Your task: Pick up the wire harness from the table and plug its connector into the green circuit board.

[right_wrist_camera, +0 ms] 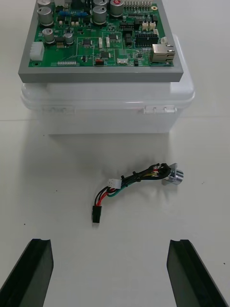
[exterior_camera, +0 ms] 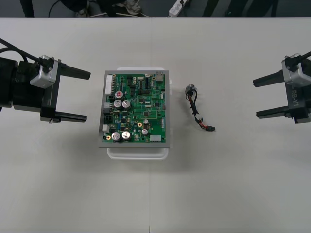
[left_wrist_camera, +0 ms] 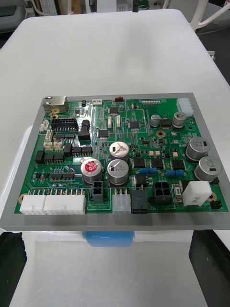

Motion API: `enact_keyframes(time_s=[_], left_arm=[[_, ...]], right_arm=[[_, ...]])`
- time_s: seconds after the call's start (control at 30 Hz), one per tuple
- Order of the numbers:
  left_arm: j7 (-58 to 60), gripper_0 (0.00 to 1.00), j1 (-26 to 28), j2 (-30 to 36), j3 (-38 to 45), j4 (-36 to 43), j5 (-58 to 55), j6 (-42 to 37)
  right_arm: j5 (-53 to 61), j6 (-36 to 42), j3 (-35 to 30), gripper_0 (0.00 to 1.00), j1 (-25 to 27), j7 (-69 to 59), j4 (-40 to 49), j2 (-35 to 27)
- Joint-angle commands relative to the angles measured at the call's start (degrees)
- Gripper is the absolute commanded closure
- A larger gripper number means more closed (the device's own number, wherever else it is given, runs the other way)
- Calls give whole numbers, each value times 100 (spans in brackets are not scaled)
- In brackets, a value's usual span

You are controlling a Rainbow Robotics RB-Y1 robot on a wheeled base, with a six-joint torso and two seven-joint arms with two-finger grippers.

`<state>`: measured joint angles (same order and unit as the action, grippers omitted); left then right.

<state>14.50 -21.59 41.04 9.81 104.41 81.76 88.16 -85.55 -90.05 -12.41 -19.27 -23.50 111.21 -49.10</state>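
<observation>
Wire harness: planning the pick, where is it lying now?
In the front view the wire harness lies on the table between the green circuit board and the right gripper, nearer the board.

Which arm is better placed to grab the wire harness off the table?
Right. The small red, black and green wire harness lies on the light table between the green circuit board and the open right hand; the left hand sits across the board.

My wire harness (exterior_camera: 198, 110) lies loose on the bench (exterior_camera: 243, 184), just right of the green circuit board (exterior_camera: 136, 109): metal socket (exterior_camera: 190, 90) farther, black plug (exterior_camera: 210, 128) nearer, unplugged.
</observation>
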Motion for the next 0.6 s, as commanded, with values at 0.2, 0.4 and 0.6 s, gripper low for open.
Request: enact_keyframes(time_s=[0.2,0.4,0.6], left_arm=[[-220,0,-21,212,-49,45,-90,184],[-220,0,-21,212,-49,45,-90,184],[-220,0,-21,212,-49,45,-90,184]], right_arm=[[-445,5,555,31,-244,-445,348,-99],[-638,5,916,31,-455,-937,410,-99],[-963,5,1267,31,-657,-1139,419,-108]])
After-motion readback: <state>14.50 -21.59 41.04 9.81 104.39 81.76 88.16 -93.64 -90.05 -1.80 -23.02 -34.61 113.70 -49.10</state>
